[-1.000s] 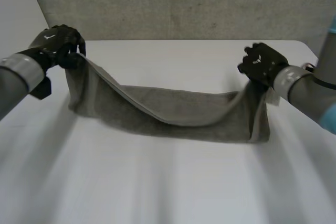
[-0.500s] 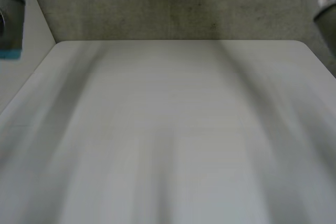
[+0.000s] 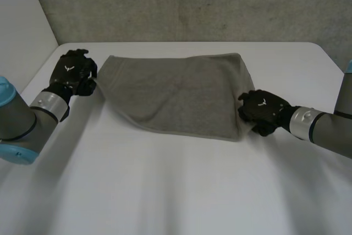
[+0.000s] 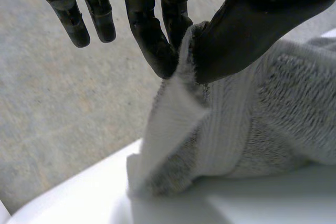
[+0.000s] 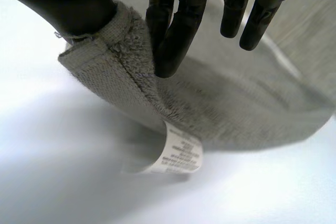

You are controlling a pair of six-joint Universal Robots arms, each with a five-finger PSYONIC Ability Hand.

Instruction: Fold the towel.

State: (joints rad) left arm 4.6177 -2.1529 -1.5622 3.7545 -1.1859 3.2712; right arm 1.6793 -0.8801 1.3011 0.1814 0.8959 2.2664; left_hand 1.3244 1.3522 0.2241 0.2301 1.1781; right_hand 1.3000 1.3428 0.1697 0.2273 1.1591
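Left hand (image 3: 71,74), right hand (image 3: 263,111) each pinch towel (image 3: 176,94) corner. Risk: uneven release drags layers, skewing fold; edge alignment unclear.

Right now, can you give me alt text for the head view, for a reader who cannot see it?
A grey towel lies spread across the white table, held at both ends by black robot hands. The left hand grips its left corner, and the right hand grips its nearer right corner.
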